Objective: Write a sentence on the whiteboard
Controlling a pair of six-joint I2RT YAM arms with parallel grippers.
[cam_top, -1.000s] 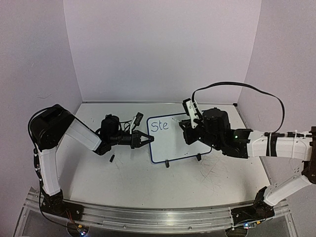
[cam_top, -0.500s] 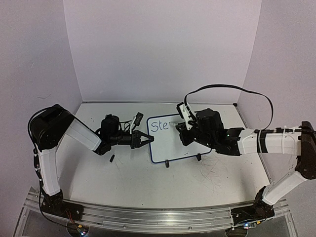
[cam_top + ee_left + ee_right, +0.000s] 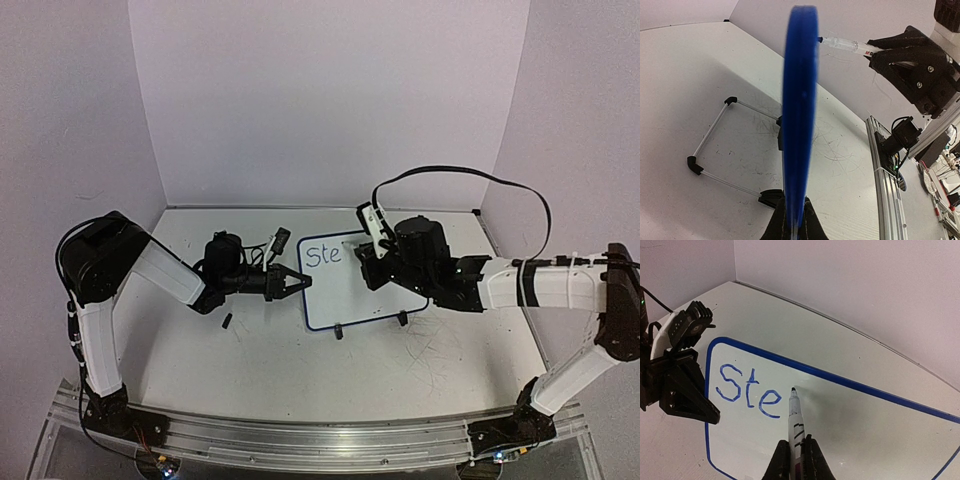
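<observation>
Three letters [image 3: 751, 390] up — left jaws clamp whiteboard [image 3: 352, 296] edge, right jaws pinch marker [image 3: 794, 415]; blank room rightward.

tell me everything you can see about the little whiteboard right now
The whiteboard is a small white rectangle with a thin blue rounded frame, propped up on black feet and a wire stand. "Ste" is written in blue at its upper left. The left gripper is shut on its left edge. The marker in the right gripper has its tip just after the "e"; contact is unclear.
</observation>
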